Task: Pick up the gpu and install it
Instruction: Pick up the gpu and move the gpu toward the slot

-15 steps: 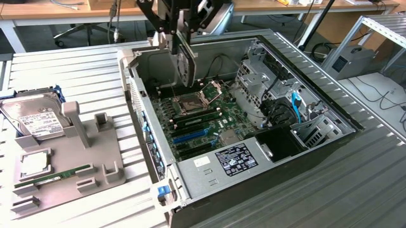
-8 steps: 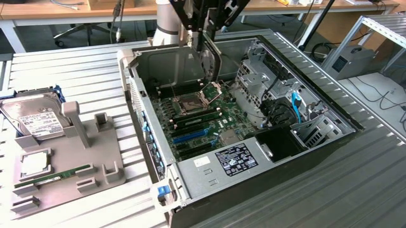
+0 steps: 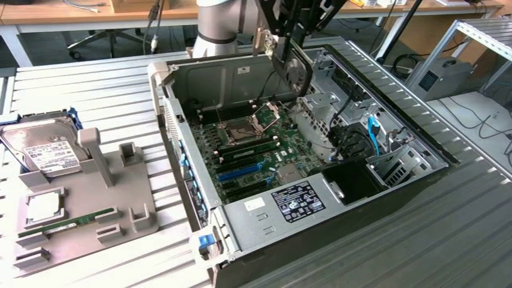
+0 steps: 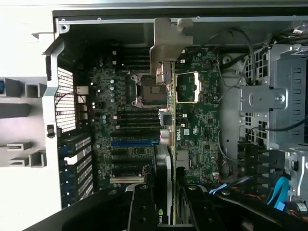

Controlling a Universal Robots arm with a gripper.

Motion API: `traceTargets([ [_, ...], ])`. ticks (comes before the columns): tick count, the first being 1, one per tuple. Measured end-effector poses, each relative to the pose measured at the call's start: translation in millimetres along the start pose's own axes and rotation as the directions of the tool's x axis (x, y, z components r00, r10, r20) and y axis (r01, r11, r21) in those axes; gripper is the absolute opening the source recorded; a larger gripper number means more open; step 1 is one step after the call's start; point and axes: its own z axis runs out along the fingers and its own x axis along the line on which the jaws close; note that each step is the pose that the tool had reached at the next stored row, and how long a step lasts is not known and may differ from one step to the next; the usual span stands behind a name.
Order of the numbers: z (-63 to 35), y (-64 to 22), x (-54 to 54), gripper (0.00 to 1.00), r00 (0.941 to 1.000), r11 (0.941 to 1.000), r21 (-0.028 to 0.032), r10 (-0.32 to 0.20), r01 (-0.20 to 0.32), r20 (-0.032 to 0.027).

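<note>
The claw is clamped on the gpu, which stands edge-on between its fingers, held above the motherboard inside the open computer case.

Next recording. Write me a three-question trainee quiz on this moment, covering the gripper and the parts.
1. Multiple choice: what does the gripper hold? A) a screwdriver B) the gpu C) nothing
2. True or false: the gpu is already seated in the motherboard.
3. Fill in: the hard drive lies on the gray fixture, to the exterior view's ___ of the open computer case.

Key: 1 B; 2 false, it is held above the board; 3 left.
</note>
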Motion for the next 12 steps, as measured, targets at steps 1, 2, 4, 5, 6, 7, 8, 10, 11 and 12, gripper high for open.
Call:
traceTargets([
  [1,0.1,0.1,-4.4,0.27,1.0000,1.0000,0.0000,0.000,0.000,0.0000],
  [2,0.2,0.3,-9.5,0.27,1.0000,1.0000,0.0000,0.000,0.000,0.0000],
  [4,0.6,0.6,-21.1,0.27,1.0000,1.0000,0.0000,0.000,0.000,0.0000],
  [5,0.7,0.7,-25.1,0.27,1.0000,1.0000,-0.0001,-0.001,0.001,0.0000],
  [6,0.7,0.8,-29.3,0.27,1.0000,1.0000,0.0000,-0.001,0.001,0.0000],
  [7,0.9,1.0,-33.3,0.27,1.0000,1.0000,0.0000,-0.001,0.001,0.0000],
  [8,1.0,1.0,-36.9,0.27,1.0000,1.0000,-0.0001,-0.001,0.001,0.0000],
  [10,1.4,1.5,-53.8,0.27,1.0000,1.0000,0.0000,-0.001,0.001,0.0000],
  [11,1.9,2.1,-71.7,0.27,1.0000,1.0000,-0.0001,-0.002,0.002,0.0001],
  [12,2.1,2.3,-80.0,0.27,1.0000,1.0000,-0.0001,-0.002,0.002,0.0000],
])
